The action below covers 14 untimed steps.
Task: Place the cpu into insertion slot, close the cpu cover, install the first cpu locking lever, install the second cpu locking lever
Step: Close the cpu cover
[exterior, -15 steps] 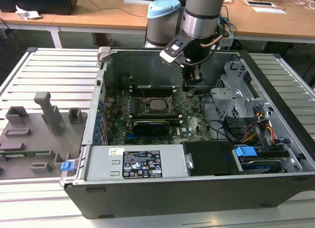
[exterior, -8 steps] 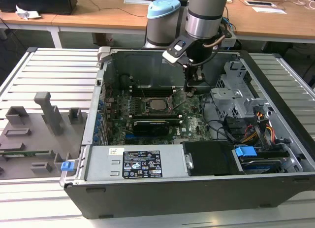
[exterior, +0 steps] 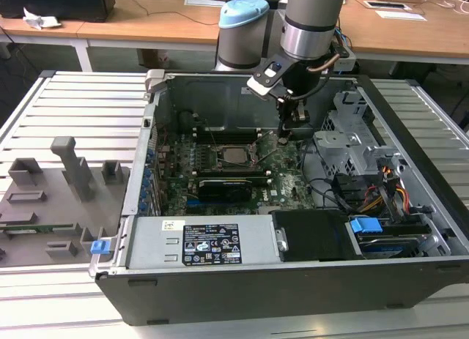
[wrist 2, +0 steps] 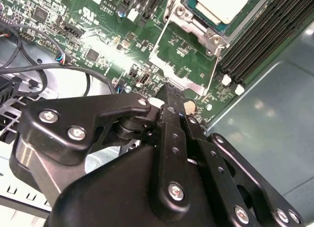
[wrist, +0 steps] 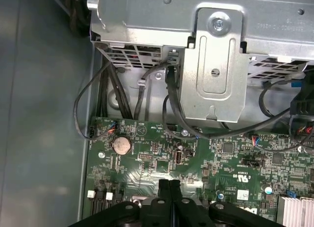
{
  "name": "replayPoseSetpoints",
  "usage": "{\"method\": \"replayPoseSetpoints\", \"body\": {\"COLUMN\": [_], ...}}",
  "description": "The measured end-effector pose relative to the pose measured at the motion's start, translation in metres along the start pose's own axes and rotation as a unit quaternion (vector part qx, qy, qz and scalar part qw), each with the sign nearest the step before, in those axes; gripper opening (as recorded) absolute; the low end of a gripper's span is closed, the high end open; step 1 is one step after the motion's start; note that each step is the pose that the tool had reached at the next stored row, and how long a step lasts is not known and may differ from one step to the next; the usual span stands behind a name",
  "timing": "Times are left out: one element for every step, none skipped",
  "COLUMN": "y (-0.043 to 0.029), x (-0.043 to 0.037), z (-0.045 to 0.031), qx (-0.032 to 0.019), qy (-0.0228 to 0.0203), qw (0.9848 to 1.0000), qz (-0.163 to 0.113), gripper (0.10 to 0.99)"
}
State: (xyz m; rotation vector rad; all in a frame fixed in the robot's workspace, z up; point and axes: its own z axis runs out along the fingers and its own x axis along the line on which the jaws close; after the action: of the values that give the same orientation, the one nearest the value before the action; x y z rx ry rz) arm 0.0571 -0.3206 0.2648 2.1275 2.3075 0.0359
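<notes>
Cpu lies flat, silvery top up, in the insertion slot on the green circuit board, in the middle of the open computer case. The gripper hangs low over the board, just toward the exterior view's right of the slot, its fingers pressed together with nothing seen between them. Beyond it stands a metal drive cage.

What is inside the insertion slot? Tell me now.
The cpu lies in the insertion slot, its silvery top bare in the second wrist view. The slot's floor beneath the chip is hidden by it.
</notes>
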Motion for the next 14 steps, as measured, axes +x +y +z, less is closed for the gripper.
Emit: {"method": "replayPoseSetpoints", "body": {"y": [0.0006,0.0014,0.0021,0.0026,0.0028,0.0033,0.0037,0.0042,0.0046,0.0048,0.0048,0.0048,0.0049,0.0049], "x": [-0.0001,-0.0001,-0.0002,-0.0002,-0.0003,-0.0003,-0.0003,-0.0004,-0.0004,-0.0004,-0.0004,-0.0005,-0.0005,-0.0005], "z": [0.0004,0.0008,0.0013,0.0021,0.0029,0.0045,0.0053,0.0060,0.0069,0.0077,0.0088,0.0097,0.0112,0.0119], "qx": [0.0001,0.0001,0.0001,0.0002,0.0002,0.0002,0.0003,0.0003,0.0003,0.0003,0.0004,0.0004,0.0004,0.0004], "qy": [-0.0001,-0.0001,0.0000,-0.0001,-0.0001,-0.0001,-0.0001,-0.0001,-0.0001,-0.0002,-0.0002,-0.0002,-0.0002,-0.0002], "qw": [1.0000,1.0000,1.0000,1.0000,1.0000,1.0000,1.0000,1.0000,1.0000,1.0000,1.0000,1.0000,1.0000,1.0000], "qz": [0.000,0.000,0.000,0.000,0.000,0.000,0.000,0.000,0.000,0.000,0.000,0.000,0.000,-0.001], "gripper": [0.106,0.106,0.106,0.106,0.106,0.106,0.106,0.106,0.106,0.106,0.106,0.106,0.106,0.106]}}
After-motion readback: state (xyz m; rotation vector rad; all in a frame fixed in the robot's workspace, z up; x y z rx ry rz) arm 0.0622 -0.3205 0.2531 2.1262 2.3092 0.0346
